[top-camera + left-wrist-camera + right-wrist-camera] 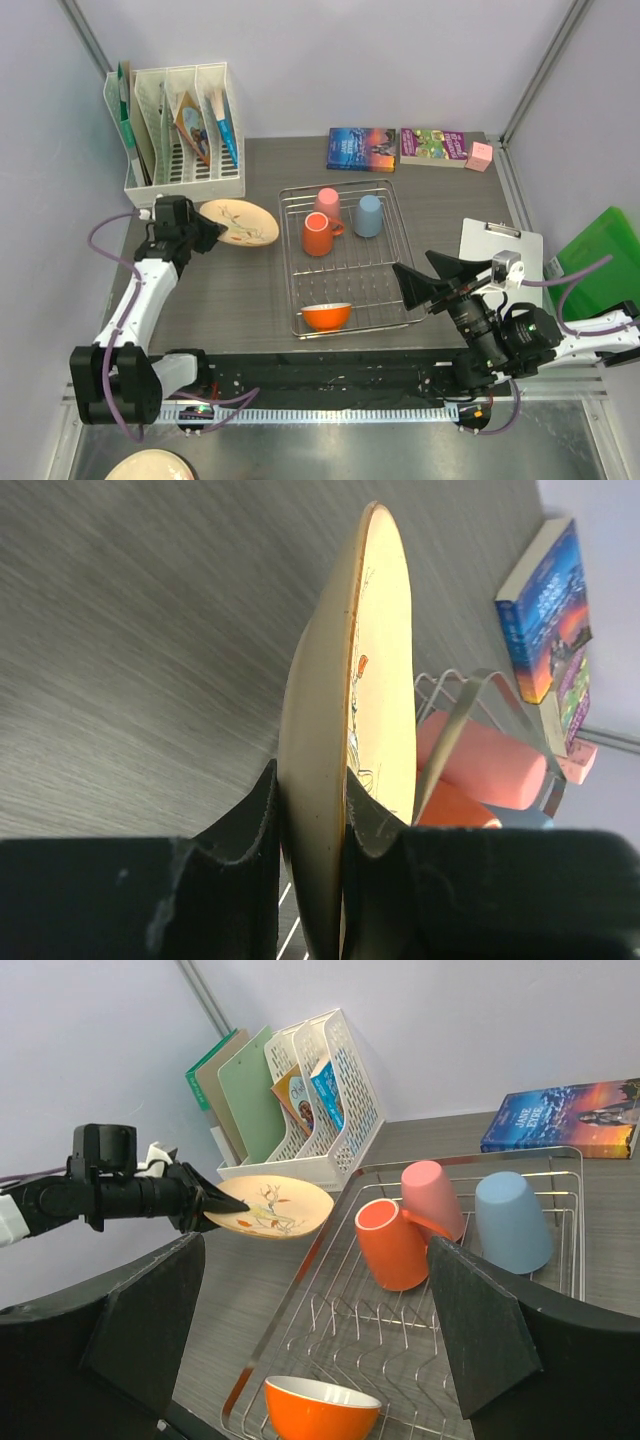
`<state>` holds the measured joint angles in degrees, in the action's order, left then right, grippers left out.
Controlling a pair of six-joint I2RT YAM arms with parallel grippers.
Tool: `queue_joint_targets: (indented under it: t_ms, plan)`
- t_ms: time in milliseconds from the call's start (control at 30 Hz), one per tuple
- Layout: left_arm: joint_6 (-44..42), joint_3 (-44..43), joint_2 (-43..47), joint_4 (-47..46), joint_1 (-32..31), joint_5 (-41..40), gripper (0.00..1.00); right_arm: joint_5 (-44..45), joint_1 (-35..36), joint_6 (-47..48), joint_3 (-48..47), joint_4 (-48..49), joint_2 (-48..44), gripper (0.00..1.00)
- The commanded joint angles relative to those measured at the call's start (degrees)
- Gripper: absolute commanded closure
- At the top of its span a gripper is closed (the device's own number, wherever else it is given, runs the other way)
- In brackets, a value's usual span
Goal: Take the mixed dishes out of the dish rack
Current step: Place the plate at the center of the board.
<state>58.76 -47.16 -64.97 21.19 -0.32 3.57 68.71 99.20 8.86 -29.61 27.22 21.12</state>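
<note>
My left gripper [208, 233] is shut on the rim of the cream floral plate [242, 222], holding it steeply tilted just left of the dish rack [366, 287]. In the left wrist view the black pads [262, 815] pinch the plate [335, 730] edge-on. In the rack, an orange mug [318, 236] stands upright. A pink cup [326, 203] and a light blue cup [368, 215] stand upside down at the far end, and an orange bowl [326, 316] sits at the near edge. My right gripper [427, 275] stands open by the rack's near right corner, holding nothing.
A white file organiser [180, 130] with folders stands behind the plate. Two books [361, 149] [433, 146] and a pink block [480, 156] lie along the back edge. A clipboard [500, 255] and a green folder [600, 255] lie to the right.
</note>
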Motion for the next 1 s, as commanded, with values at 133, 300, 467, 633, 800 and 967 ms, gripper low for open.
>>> queue_joint_targets:
  t_ms: [133,300,467,633,800,967]
  plan:
    - [3.82,2.77,-1.65,-15.12,2.34,5.48,1.0,0.11,0.12,2.91,1.22,4.33,-1.35,0.04]
    - [3.29,2.95,-4.37,-16.09,3.3,4.95,1.0,0.29,0.12,3.35,1.3,4.33,-0.73,0.04]
    - [2.32,1.81,-8.59,-15.39,5.15,4.42,1.0,0.64,0.12,3.0,1.74,3.98,-1.09,0.04]
    - [2.06,1.1,-12.54,-14.16,6.38,4.16,1.0,1.52,0.12,2.39,1.66,2.23,-1.79,0.04]
    - [0.13,0.75,-16.41,-11.18,6.47,2.23,1.0,1.87,0.12,2.04,2.36,2.05,-2.49,0.04]
    - [-1.1,0.49,-18.61,-6.96,6.56,1.61,0.97,2.39,0.12,0.9,2.18,0.55,-2.32,0.04]
